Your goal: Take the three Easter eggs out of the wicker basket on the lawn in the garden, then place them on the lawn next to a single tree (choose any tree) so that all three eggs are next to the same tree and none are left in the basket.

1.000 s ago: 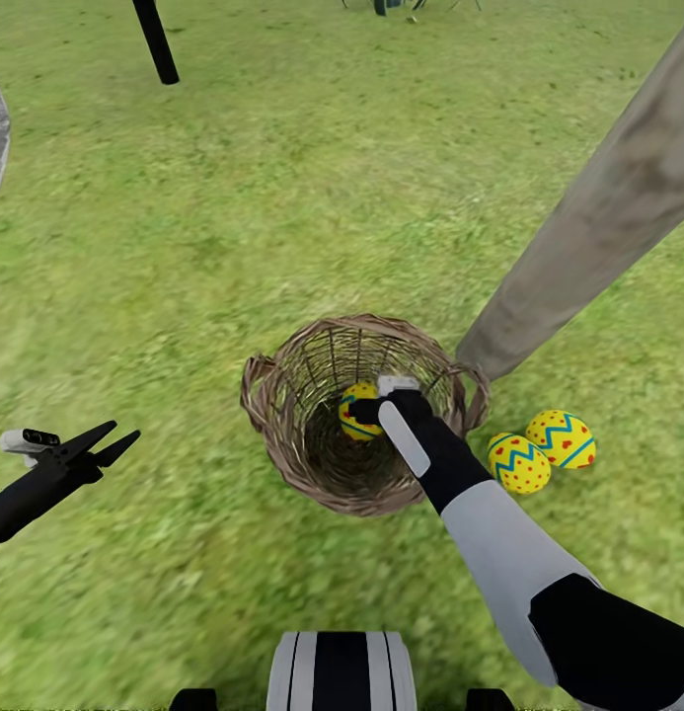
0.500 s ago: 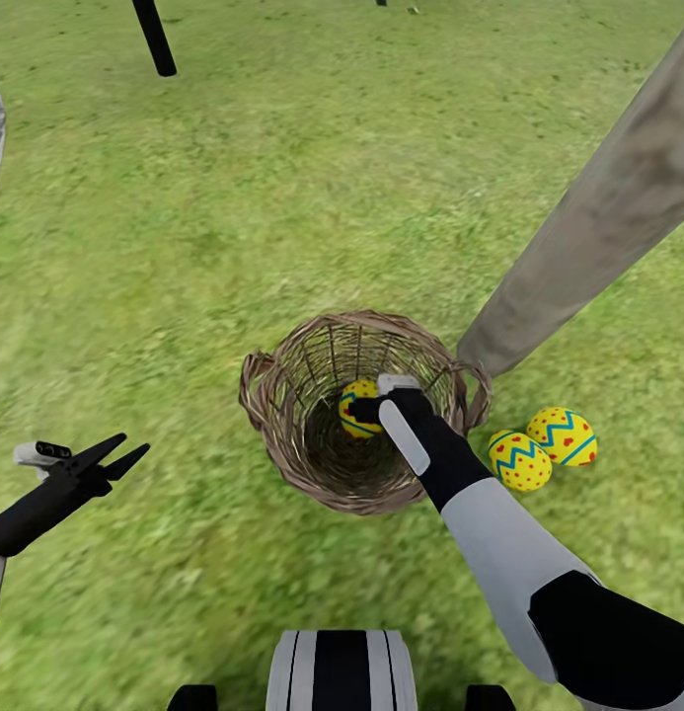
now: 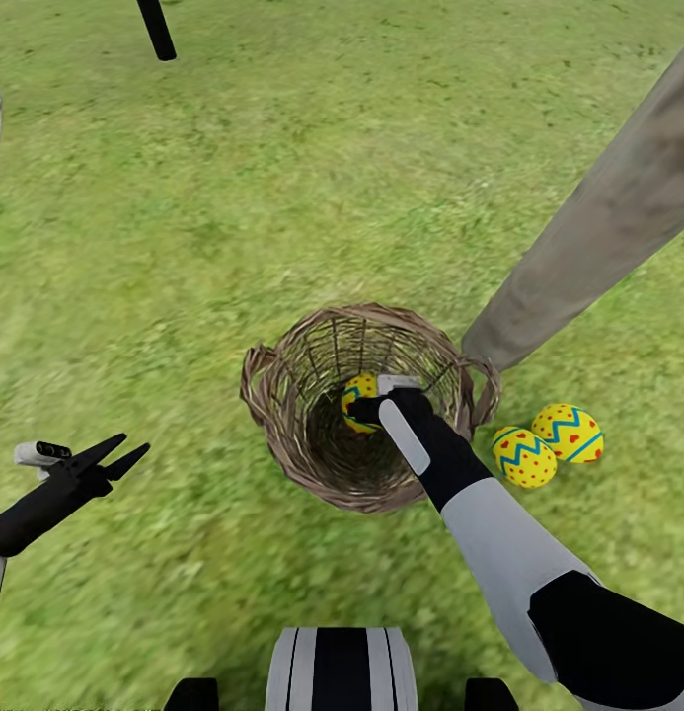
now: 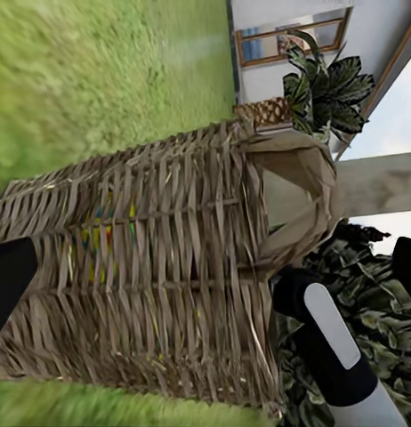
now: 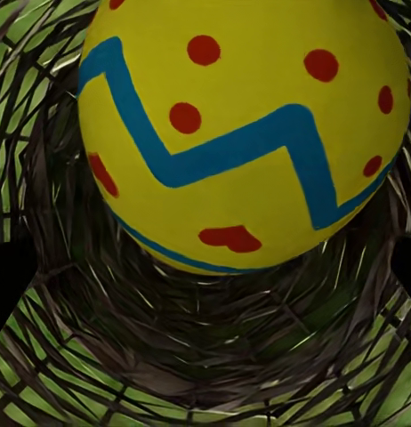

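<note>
A small tan-brown woven wicker basket [image 3: 366, 405], bucket-shaped and narrowing to a dark base, stands upright on the short, mottled green lawn [image 3: 282, 178]. Its wall is open lattice near the rim, with a loop handle at each side. From the left wrist camera the basket [image 4: 152, 285] shows flat straw-like strips woven over upright ribs, yellow and blue glinting through the gaps.

The right arm, white-sleeved with a black wrist, reaches down over the rim into the basket. The right gripper [image 3: 364, 407] sits deep inside, right at a smooth bright yellow egg with a blue zigzag band and red dots [image 3: 359, 393]. In the right wrist view that egg [image 5: 245, 133] lies close ahead on the dark weave, a black fingertip at each side of the view and clear of the shell, so the jaws stand apart and clasp nothing.

Two more yellow zigzag eggs [image 3: 524, 457] [image 3: 569, 433] lie on the grass touching one another, just beside the basket and near the foot of a straight, smooth, pale grey-beige tree trunk [image 3: 598, 232].

The left gripper [image 3: 114, 452], black and pointed, hangs over open grass well apart from the basket, its slim fingers spread and empty.
</note>
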Controlling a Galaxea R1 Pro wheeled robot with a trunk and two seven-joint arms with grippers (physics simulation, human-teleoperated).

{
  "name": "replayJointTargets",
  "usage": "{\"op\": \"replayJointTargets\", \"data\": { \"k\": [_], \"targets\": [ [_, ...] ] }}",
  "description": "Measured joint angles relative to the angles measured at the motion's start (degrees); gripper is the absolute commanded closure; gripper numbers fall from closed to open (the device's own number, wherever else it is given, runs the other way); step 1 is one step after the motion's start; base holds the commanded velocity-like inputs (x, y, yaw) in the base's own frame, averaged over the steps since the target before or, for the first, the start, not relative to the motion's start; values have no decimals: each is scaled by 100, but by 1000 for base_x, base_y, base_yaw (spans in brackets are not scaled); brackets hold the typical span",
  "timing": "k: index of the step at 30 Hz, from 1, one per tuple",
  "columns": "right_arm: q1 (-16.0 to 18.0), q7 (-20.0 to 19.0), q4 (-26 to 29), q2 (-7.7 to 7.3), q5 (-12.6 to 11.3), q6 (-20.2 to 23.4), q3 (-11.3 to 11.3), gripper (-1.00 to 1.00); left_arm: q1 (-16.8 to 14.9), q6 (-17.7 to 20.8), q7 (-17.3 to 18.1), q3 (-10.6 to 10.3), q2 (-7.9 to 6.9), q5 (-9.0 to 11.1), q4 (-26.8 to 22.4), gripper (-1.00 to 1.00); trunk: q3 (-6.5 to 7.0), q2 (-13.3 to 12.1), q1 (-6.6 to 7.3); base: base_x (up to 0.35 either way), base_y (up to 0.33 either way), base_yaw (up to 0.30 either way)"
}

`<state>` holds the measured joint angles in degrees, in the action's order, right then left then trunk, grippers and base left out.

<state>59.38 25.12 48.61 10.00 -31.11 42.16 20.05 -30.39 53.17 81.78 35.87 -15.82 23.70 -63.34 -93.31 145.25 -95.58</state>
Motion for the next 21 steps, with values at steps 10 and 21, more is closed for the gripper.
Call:
{"op": "replayJointTargets", "data": {
  "k": [10, 21],
  "targets": [
    [0, 21, 185, 0, 24, 4, -1, -100, 0, 1, 6, 6, 0, 0, -2, -100, -93, 0, 0, 0, 0, 75],
    [0, 47, 221, -20, 49, -61, -37, -100, 0, 1, 5, -2, 0, 0, -2, -100, -170, 0, 1, 15, 0, 42]
  ]
}}
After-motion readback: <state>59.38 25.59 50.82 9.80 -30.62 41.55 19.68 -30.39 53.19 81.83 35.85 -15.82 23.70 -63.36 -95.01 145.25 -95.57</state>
